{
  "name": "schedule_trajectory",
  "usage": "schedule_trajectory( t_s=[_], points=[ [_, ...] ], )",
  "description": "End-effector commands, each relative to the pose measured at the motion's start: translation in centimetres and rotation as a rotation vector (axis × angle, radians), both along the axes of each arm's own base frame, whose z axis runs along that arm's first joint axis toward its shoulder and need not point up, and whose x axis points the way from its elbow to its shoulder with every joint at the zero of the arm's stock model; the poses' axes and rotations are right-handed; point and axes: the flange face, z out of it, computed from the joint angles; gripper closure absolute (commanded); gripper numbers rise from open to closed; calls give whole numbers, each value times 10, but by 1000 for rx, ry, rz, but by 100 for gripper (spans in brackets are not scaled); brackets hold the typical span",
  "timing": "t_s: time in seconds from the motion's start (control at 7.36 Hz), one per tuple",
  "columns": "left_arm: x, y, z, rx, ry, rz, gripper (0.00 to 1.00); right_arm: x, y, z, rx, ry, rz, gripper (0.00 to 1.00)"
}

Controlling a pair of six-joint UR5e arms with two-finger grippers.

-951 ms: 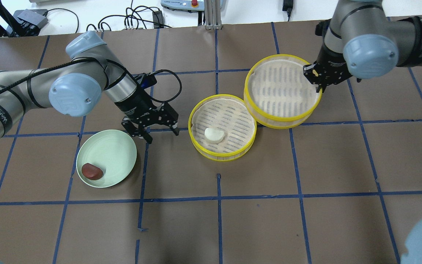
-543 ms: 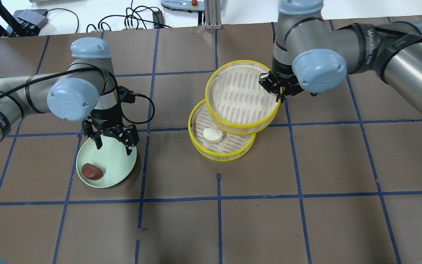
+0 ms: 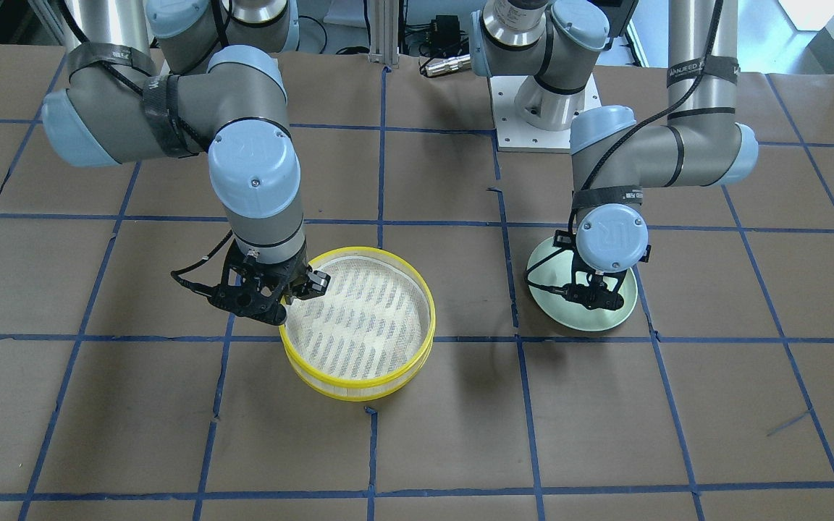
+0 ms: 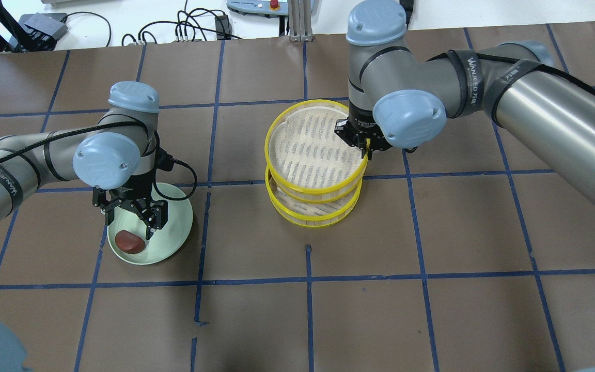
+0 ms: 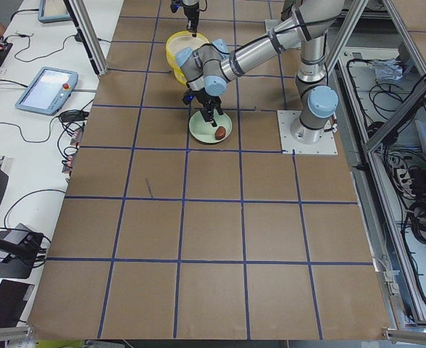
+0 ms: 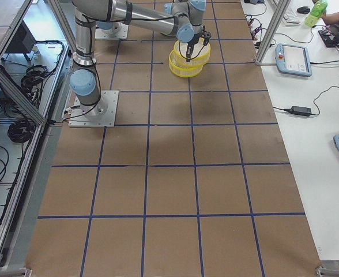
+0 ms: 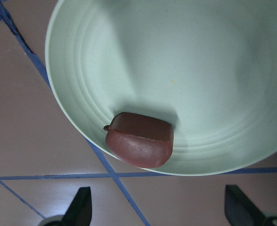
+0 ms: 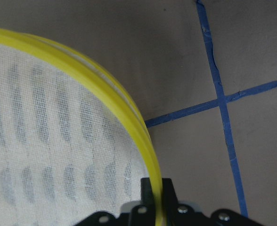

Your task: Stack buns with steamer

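In the lower left of the overhead view, nearest to the camera, the brown bun lies in the pale green plate, close to the plate's lower-left rim. It is a small oblong lump and looks soft and light, so I judge that it will dent under a hard squeeze and may slide on the smooth plate when it is pushed. The best hold seems to be across its short width, low on the body, with a gentle closing. One finger must pass between the bun and the rising rim, where there is little room. Just above it in the frame the left hand hangs over the plate with its fingers spread wide and nothing between them. Farther away, in the middle of the frame, the lower steamer tray stands on the brown surface. The upper steamer tray is over it and covers its inside, so the white bun shows in no view. Whether the upper tray already rests on the lower one, I cannot tell. The right hand is clenched on the yellow rim of the upper tray at its right side. This tray looks light and stiff, but when it is pinched at one edge only, it can tilt.
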Motion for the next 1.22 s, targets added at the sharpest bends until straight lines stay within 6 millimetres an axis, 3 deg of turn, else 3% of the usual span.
schedule_trajectory(
  t_s=[0.0, 0.14, 0.27, 0.41, 0.54, 0.68, 1.09],
  points=[
    [1, -5, -47, 81, 12, 1, 7, 1, 2, -5, 16, 0, 7, 88],
    [2, -2, -54, 97, 10, -1, 7, 1, 2, -5, 20, -3, 7, 88],
    [4, -5, -49, 101, -2, -35, 22, 2, 3, -6, 27, -15, 6, 88],
    [5, -7, -46, 135, 47, -124, 62, 5, 4, -7, 35, -41, 3, 88],
    [5, -9, -44, 140, 59, -153, 89, 5, 5, -10, 39, -41, 3, 88],
    [5, -10, -44, 138, 62, -150, 99, 3, 8, -15, 48, -33, 7, 88],
    [3, -22, -27, 97, 83, -137, 100, 3, 10, -17, 54, -28, 10, 87]
  ],
)
